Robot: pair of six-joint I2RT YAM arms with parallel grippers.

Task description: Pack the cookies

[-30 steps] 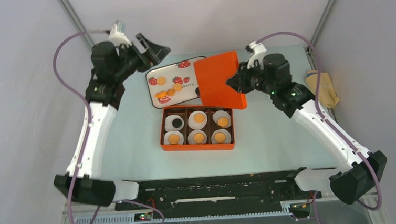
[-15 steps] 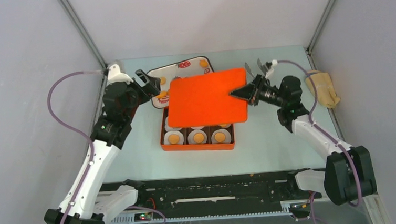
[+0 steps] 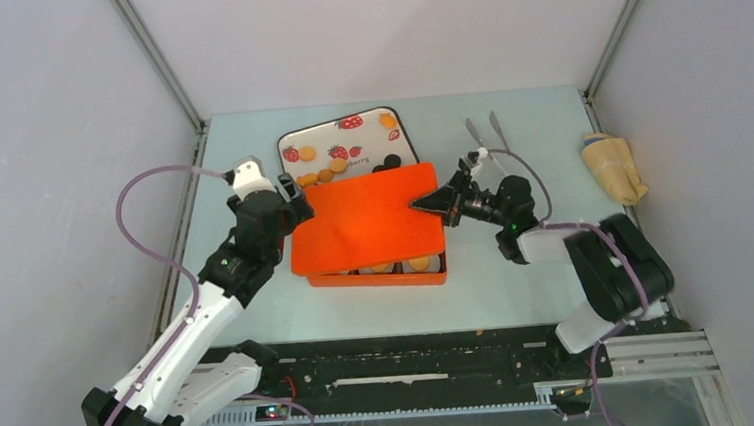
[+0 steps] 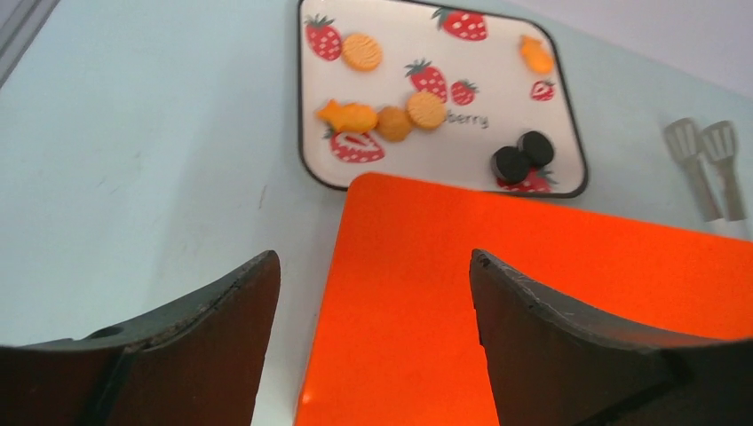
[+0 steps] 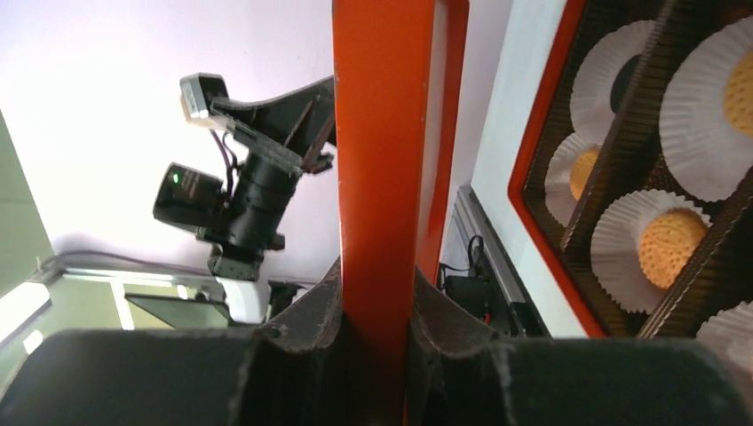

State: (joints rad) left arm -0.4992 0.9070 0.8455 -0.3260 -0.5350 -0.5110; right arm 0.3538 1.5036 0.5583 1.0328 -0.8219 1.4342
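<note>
Lid (image 3: 368, 219), pinched at its edge by the right tool (image 3: 427, 205), now lies lower over the box (image 3: 387, 276) than before; left tool (image 3: 294, 201), spread wide and empty, came beside it.

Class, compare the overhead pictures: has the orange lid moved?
Yes. Gripped by the right claw, the orange lid shifted left and nearer, now covering most of the orange box.
</note>
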